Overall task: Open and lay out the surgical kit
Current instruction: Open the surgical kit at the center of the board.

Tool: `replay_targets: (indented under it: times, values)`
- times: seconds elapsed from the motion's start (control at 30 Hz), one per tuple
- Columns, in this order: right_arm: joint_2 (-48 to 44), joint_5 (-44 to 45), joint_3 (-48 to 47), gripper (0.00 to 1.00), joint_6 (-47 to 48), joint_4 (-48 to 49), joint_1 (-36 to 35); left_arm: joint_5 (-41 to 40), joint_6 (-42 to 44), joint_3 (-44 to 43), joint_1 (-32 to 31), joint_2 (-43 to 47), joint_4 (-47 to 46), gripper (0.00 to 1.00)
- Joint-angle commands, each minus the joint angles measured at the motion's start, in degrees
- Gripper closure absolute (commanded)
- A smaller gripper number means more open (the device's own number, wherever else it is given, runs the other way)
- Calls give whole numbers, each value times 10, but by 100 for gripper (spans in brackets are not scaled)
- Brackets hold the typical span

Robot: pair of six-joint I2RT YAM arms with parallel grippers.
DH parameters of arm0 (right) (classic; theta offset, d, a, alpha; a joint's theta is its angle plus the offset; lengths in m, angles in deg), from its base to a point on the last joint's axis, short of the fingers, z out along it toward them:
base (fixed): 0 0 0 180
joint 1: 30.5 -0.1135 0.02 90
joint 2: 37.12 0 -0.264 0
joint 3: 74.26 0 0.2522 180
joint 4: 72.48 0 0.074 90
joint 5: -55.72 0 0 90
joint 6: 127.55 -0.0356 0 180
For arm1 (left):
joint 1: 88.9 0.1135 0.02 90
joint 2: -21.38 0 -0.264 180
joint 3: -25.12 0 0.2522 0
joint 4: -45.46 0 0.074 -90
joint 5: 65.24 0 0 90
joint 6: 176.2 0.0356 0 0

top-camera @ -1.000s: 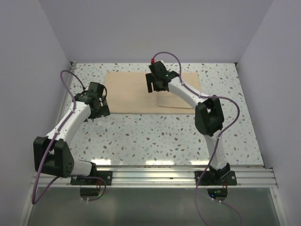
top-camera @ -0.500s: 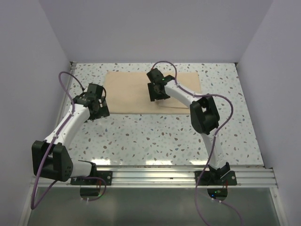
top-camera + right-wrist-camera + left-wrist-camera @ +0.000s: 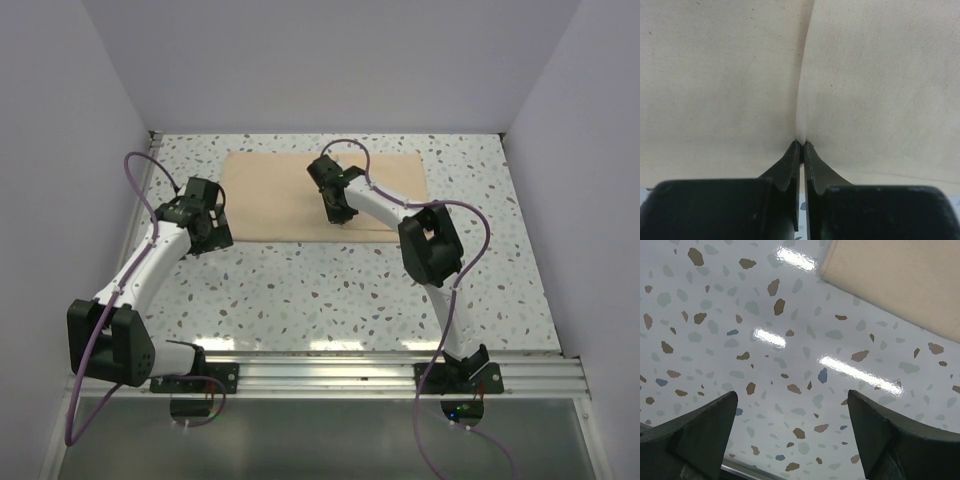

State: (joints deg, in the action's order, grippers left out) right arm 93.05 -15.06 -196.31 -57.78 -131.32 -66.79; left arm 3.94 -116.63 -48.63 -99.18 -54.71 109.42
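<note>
Count on inspection:
- One tan cloth wrap [image 3: 270,200], upper centre of the top view.
- One speckled table [image 3: 300,290].
- Two arms: left arm [image 3: 150,265] and right arm [image 3: 385,205].
- Two grippers: left gripper [image 3: 792,400] and right gripper [image 3: 802,145].

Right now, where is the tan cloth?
In the top view, the tan cloth lies at the far middle of the table. The right gripper pinches it near its front edge, and the left gripper is off its left corner.
</note>
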Motion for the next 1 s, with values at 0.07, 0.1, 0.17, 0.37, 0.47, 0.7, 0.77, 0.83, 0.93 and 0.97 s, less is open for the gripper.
replay_targets:
  times: [0.07,0.1,0.17,0.37,0.47,0.7,0.77,0.83,0.93,0.97]
  values:
    - [-1,19,-3,100,6,-29,-1,0,-4,-4,0,11,-23,4]
    - [-6,16,-4,100,7,-35,0,-1,-2,-9,0,10,-24,4]
    - [-19,7,-5,100,9,-40,-2,-6,1,-18,0,5,-24,4]
    - [-132,-103,34,100,41,-90,-32,-17,15,-103,0,-29,-24,2]
    - [-249,-132,125,100,41,-134,-79,-19,19,-173,4,-62,-14,2]
    - [-517,-152,378,100,-70,-261,-179,-20,33,-292,18,-131,9,1]
    - [-558,-148,407,100,-90,-281,-180,-12,32,-306,20,-141,9,1]
    - [-611,-135,442,100,-111,-307,-181,-2,31,-308,20,-152,5,1]
    - [-631,-71,464,64,-142,-354,-182,12,28,-305,20,-165,3,2]
    - [-629,-54,465,43,-151,-369,-181,15,28,-301,20,-166,3,3]
